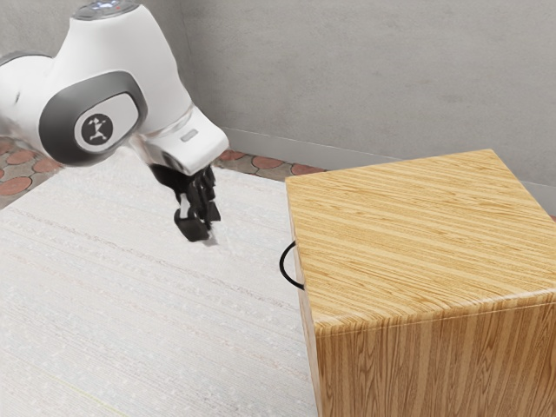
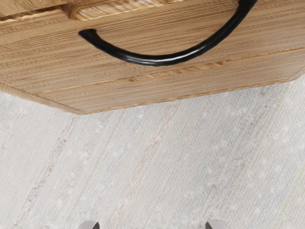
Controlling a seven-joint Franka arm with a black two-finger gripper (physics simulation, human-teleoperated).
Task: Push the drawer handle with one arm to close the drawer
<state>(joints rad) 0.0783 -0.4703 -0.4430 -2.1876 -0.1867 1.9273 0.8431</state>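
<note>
We're at the approach step: gripper [image 1: 205,233] over the worktop [image 1: 130,304], well apart from the handle [image 1: 282,265], no contact. Fingers stand wide, holding nothing. The handle is a black arc on the cabinet's [image 1: 417,234] front face, just below the top's front edge and between its two front corners. Can't tell how far the drawer [image 2: 143,78] sticks out; the face looks near flush, so the remaining push may be short.

Next, we'd line up with the middle of the arc, match its height, then push straight at the face. Off-center contact could slip or rack the drawer; coming in high could catch the cabinet top's front edge. There looks to be working room over the worktop between gripper and face. The worktop's far edge lies toward the wall [image 1: 347,78], so we'd avoid swinging wide that way.
</note>
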